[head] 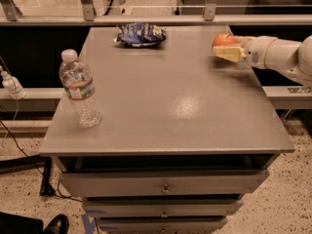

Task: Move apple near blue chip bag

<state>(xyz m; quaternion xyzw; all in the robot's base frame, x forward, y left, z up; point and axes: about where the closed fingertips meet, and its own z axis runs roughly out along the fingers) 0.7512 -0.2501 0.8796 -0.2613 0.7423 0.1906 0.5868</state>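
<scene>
The end effector (225,48) grasps the apple (223,38) at the worktop's (170,111) right edge, near the back corner. The blue chip bag (140,34) lies at the back edge, and a water bottle (80,89) stands near the left edge.

My jaws are a pale cream-yellow, clamped on the apple (223,39) above the far right edge of the counter (165,106). The apple is red-orange with a lighter yellowish patch. The arm (278,55) behind the jaws is white. Well left of the jaws, the bag (140,34) is dark blue with white markings. Nearer me and far left of the jaws, the bottle (80,91) is clear, white-capped, with a red-and-white label band. The counter is plain grey with a pale sheen. The floor (292,199) below is speckled beige.
</scene>
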